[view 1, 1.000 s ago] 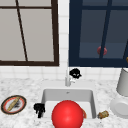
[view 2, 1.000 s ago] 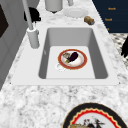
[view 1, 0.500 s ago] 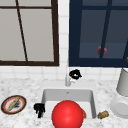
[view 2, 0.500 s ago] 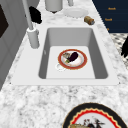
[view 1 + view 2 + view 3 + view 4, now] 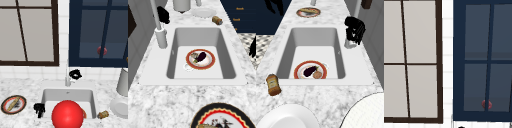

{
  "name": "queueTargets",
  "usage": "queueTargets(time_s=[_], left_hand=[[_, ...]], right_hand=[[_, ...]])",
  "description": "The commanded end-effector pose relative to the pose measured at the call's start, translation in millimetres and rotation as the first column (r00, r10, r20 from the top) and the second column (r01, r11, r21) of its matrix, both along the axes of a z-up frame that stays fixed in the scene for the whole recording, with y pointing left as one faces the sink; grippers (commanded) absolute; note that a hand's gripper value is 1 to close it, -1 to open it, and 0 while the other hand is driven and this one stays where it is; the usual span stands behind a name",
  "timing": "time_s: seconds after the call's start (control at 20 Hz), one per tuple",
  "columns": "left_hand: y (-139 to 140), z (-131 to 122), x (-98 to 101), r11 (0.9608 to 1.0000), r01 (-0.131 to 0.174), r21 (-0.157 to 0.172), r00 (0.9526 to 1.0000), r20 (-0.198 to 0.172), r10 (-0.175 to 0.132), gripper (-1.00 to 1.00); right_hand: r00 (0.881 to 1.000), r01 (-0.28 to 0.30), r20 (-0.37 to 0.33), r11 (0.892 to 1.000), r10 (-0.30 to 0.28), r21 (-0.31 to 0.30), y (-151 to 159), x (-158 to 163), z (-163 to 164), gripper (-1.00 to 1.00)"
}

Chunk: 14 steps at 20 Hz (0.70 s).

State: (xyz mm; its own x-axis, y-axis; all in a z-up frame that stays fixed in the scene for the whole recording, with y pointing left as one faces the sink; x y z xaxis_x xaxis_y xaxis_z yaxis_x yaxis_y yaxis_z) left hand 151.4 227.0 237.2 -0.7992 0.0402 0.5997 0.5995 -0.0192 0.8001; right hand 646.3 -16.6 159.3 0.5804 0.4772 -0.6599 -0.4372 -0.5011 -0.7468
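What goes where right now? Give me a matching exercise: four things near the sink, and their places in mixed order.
Things:
1. right hand
2. left hand
3. red-rimmed plate
4. brown bottle

Places:
A. lying on the counter right of the sink
B. on the sink floor, with food on it
C. beside the faucet, behind the basin
D. over the sink's front left corner

Pairs: 1-C, 2-D, 3-B, 4-A
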Motion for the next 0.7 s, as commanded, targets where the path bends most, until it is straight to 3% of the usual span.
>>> queueTargets(time_s=[0.0,0.05,0.1,0.35,0.45,0.5,0.55,0.6,0.65], left_hand=[[0.0,0.0,0.0,1.0000,0.000,0.000,1.0000,0.000,0.000,0.00],[0.0,0.0,0.0,1.0000,0.000,0.000,1.0000,0.000,0.000,0.00],[0.0,0.0,0.0,1.0000,0.000,0.000,1.0000,0.000,0.000,0.00],[0.0,0.0,0.0,1.0000,0.000,0.000,1.0000,0.000,0.000,0.00],[0.0,0.0,0.0,1.0000,0.000,0.000,1.0000,0.000,0.000,0.00],[0.0,0.0,0.0,1.0000,0.000,0.000,1.0000,0.000,0.000,0.00],[0.0,0.0,0.0,1.0000,0.000,0.000,1.0000,0.000,0.000,0.00],[0.0,0.0,0.0,1.0000,0.000,0.000,1.0000,0.000,0.000,0.00],[0.0,0.0,0.0,1.0000,0.000,0.000,1.0000,0.000,0.000,0.00]], right_hand=[[1.000,0.005,-0.003,1.000,-0.005,0.011,15.7,-0.6,-4.4,1.00],[0.998,0.039,-0.053,0.996,-0.035,0.084,3.9,4.2,0.8,1.00],[0.999,0.031,-0.017,0.992,-0.029,0.123,3.5,0.0,-1.8,1.00],[1.000,0.031,-0.001,0.991,-0.031,0.129,4.2,0.5,-3.3,1.00],[1.000,-0.020,-0.012,0.991,0.021,0.132,-0.3,2.4,1.3,1.00],[0.999,-0.034,0.003,0.999,0.034,0.041,-3.2,6.6,0.9,1.00],[1.000,-0.024,0.003,1.000,0.024,0.015,1.0,7.5,0.2,-1.00],[1.000,0.022,0.001,0.999,-0.022,0.025,-0.7,2.1,1.4,-1.00],[1.000,0.007,0.000,1.000,-0.007,0.020,-1.9,2.4,1.4,-1.00]])
